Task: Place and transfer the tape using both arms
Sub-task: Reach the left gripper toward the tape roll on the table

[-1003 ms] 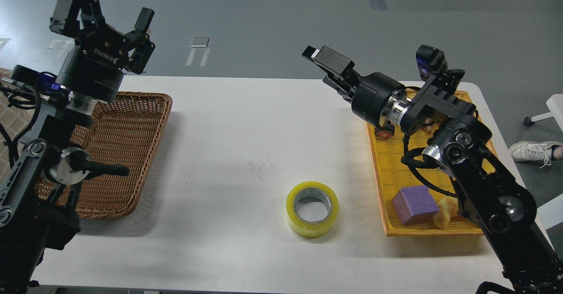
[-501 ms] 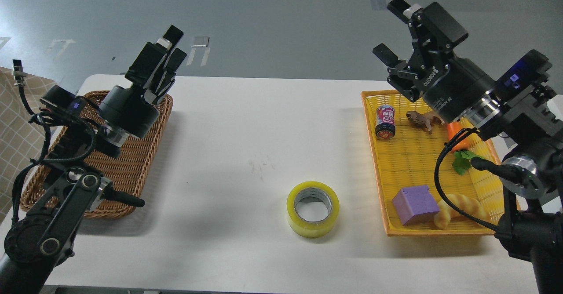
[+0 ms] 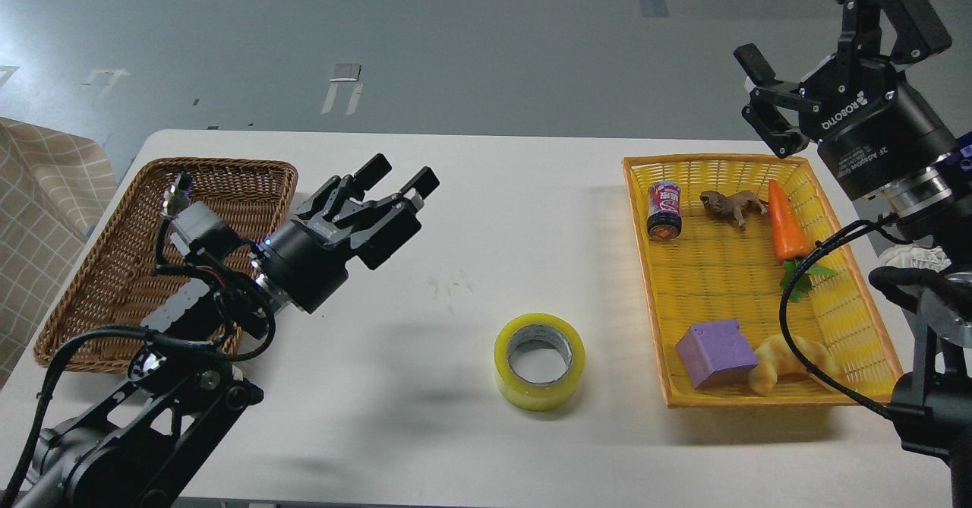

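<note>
One tape roll [image 3: 539,361], two baskets and two grippers are in view: the brown wicker basket [image 3: 228,181] at the left holds nothing visible, while the yellow basket [image 3: 850,326] at the right holds a can [image 3: 664,207], a toy animal [image 3: 732,205], a carrot [image 3: 786,223], a purple cube [image 3: 717,353] and a bread piece [image 3: 790,362]. The left arm covers part of the wicker basket, and the right gripper's upper finger is cut off by the frame's top edge. The translucent yellow roll with its grey core lies flat, hole upward, on the white table [image 3: 471,212] at lower centre, with the left gripper [image 3: 402,175] left of centre and the right gripper [image 3: 797,33] at upper right, both spread wide and empty.
</note>
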You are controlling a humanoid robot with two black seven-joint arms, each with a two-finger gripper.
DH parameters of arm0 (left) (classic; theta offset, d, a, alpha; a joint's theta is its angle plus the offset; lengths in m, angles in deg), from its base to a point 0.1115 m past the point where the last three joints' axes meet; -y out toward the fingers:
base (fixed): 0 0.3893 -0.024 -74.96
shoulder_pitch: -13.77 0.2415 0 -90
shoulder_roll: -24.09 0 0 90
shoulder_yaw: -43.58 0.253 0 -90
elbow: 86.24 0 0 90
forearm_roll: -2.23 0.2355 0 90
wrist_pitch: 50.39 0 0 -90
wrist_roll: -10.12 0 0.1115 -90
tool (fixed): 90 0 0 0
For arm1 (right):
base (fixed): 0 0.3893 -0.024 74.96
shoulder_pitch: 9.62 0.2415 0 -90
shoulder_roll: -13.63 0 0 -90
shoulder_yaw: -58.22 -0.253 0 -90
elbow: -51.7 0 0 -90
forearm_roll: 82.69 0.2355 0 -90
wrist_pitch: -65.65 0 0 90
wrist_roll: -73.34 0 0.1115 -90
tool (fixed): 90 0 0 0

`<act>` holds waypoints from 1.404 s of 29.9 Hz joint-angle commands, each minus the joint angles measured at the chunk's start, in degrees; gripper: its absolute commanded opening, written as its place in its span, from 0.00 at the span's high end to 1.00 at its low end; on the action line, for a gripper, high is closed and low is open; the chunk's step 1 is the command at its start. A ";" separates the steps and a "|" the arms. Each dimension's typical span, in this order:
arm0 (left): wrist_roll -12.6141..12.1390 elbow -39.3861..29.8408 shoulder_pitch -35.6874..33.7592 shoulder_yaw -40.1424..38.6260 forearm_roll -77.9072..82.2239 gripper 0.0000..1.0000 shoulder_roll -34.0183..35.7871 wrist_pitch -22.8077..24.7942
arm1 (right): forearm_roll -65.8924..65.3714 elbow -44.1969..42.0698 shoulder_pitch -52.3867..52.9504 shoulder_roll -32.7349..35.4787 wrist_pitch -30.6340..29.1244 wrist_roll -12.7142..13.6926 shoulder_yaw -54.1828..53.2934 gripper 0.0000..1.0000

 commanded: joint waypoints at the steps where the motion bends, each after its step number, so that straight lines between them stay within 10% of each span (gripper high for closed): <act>1: -0.39 -0.28 0.47 3.79 1.08 0.02 0.15 -0.01 | 0.55 0.02 -0.47 -0.09 0.00 -0.14 -0.23 0.00; 13: -4.26 4.36 -6.46 15.04 1.08 0.02 -5.57 0.07 | 0.73 0.46 -1.00 -1.15 0.00 -0.14 -1.20 0.00; 42: -4.00 21.24 -20.26 34.38 1.08 0.03 -3.36 -3.62 | 3.28 0.37 -2.93 -1.50 0.00 -0.14 -5.24 0.00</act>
